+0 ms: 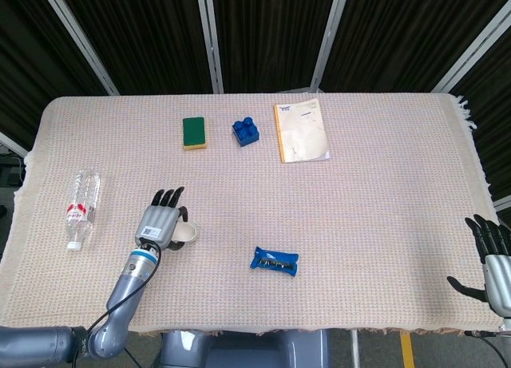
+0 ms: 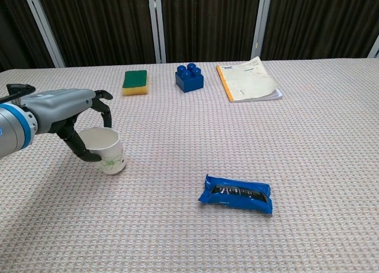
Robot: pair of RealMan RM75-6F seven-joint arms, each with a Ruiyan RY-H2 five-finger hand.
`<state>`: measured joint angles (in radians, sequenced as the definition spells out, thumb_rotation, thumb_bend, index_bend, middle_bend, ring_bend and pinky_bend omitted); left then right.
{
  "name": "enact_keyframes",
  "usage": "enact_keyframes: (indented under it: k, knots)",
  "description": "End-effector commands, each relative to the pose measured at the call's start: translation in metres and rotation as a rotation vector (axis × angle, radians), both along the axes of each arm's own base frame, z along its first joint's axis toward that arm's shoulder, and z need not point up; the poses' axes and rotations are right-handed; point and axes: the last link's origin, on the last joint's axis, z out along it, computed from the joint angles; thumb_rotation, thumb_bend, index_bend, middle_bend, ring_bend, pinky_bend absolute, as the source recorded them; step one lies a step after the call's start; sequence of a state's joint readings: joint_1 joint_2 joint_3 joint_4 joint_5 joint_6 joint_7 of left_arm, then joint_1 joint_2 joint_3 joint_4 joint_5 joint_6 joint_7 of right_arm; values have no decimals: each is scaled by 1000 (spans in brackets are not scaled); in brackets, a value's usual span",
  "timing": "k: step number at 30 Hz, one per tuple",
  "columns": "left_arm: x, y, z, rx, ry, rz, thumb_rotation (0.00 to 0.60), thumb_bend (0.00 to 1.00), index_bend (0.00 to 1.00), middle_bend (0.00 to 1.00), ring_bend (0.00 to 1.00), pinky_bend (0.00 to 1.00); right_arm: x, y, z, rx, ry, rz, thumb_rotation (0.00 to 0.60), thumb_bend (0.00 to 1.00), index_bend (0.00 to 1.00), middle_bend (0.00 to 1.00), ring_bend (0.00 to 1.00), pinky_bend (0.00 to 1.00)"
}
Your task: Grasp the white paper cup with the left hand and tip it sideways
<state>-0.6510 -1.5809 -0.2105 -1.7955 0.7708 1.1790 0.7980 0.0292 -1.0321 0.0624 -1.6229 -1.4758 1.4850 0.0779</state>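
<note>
Near the front left of the counter [image 1: 383, 192], our left hand [image 1: 158, 222] wraps the cup [image 2: 105, 148]: in the chest view its dark fingers [image 2: 104, 103] curl over the far rim and the thumb lies against the near wall, so we read it as grasping the cup. From the head view the hand covers only part of the cup and most of the white opening shows at its right. The cup looks slightly tilted in the chest view, though we cannot tell whether its base sits flat on the cloth. Our right hand [image 1: 493, 260] sits at the lower right corner of the head view, over the counter's front right corner, fingers spread and holding nothing; the frame cuts off its lower part, and the chest view does not show it.

A beige cloth with a waffle-like weave covers the counter, fringed at its right end. Behind it hang dark pleated curtains crossed by pale metal posts.

The cup is white paper with a faint green leaf print. A clear plastic bottle [image 1: 81, 207] with a red label lies on its side at the left. A green-and-yellow sponge [image 1: 194, 133], a blue studded block [image 1: 246, 132] and a pale booklet [image 1: 301, 131] with an orange spine line the far side. A crinkled blue wrapper [image 1: 275, 261] lies near the front; its print is too small to read.
</note>
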Motion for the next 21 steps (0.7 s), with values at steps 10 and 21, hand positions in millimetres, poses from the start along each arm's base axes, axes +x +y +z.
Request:
enact_keyframes:
  k: [10,21]
  knots:
    - [-20,1,-4,-8,-212,47,600,125,441,0,0,0,0,0,-1,5,-2,-2,600,0,0,0,0,0]
    - [-58,8,5,-25,-94,115,600,127,276,0,0,0,1,0,-2,9,1,1,600,0,0,0,0,0]
